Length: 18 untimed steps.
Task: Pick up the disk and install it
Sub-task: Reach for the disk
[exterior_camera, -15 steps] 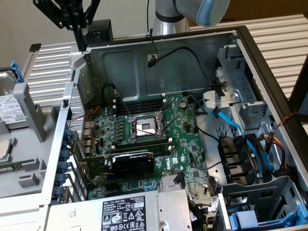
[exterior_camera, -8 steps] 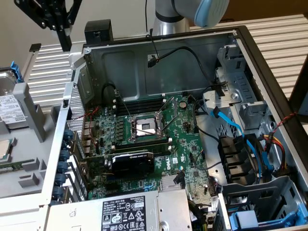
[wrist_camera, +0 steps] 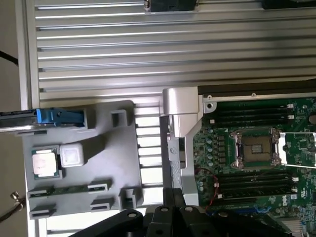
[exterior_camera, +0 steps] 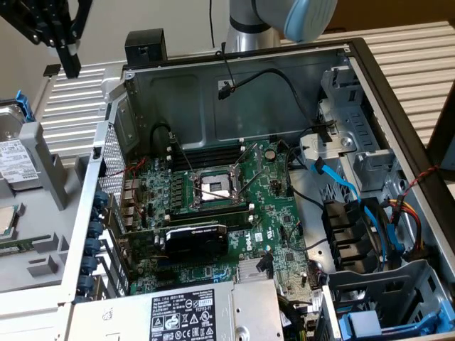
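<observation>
Pincer: the gripper (exterior_camera: 70, 68) is being held clenched, with nothing grasped, over the slatted table (exterior_camera: 78, 99) near a corner of the computer case (exterior_camera: 213, 92).
Disk: the disk (exterior_camera: 13, 153) is being held on edge in a slot of the grey rack (exterior_camera: 43, 234), at the exterior view's left, outside the case; its blue frame (wrist_camera: 58, 117) is being shown at one end.
Gap: gripper and disk are being seen apart, not touching.
Rack: a processor chip (wrist_camera: 43, 163) is being carried flat near the disk.
Case: the motherboard (exterior_camera: 213, 213) is being exposed.
</observation>
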Each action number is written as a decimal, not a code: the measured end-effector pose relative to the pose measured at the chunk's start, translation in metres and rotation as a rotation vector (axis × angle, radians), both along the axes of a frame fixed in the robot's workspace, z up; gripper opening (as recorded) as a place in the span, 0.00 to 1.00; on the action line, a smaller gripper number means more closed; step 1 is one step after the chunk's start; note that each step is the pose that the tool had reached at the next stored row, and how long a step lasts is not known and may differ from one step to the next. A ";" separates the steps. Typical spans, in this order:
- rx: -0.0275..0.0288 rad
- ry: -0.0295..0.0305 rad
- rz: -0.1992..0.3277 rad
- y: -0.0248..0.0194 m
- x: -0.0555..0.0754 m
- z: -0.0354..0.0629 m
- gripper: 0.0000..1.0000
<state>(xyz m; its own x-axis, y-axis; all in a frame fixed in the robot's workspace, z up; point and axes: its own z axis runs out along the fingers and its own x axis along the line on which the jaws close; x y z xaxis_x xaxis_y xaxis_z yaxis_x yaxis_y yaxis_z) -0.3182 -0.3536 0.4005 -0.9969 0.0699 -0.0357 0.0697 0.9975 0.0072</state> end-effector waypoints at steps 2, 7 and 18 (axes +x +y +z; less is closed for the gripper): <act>0.0000 0.0001 0.000 0.0035 -0.007 0.0000 0.11; 0.0000 0.0001 0.000 0.0124 -0.022 0.0000 0.11; 0.0000 0.0002 0.000 0.0283 -0.065 0.0000 0.11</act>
